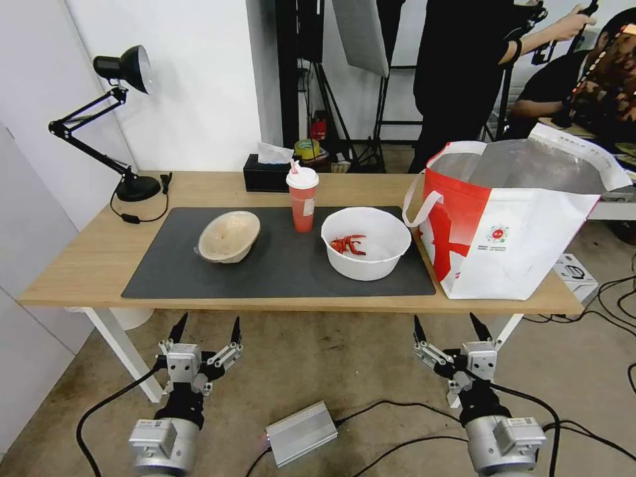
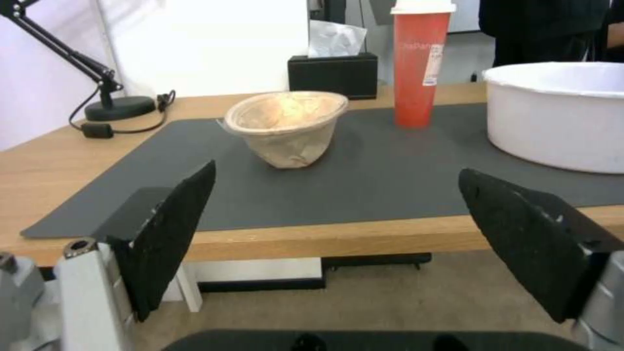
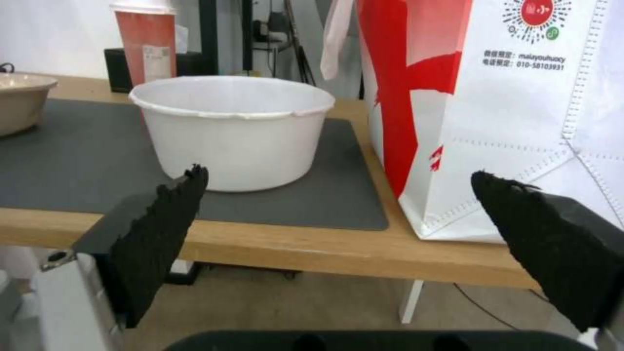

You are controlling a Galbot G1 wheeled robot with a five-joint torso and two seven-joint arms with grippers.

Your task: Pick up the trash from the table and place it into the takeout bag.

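On the table a dark grey mat carries the trash: a tilted beige bowl, a red cup with a white lid, and a wide white bowl with a red crayfish. The red-and-white takeout bag stands open at the table's right end. Both grippers are in front of the table's front edge, holding nothing: my left gripper is open in front of the beige bowl, my right gripper open in front of the white bowl and bag.
A black desk lamp stands at the table's back left and a black tissue box behind the cup. A silver box and cables lie on the floor between the arms. White table legs flank the grippers.
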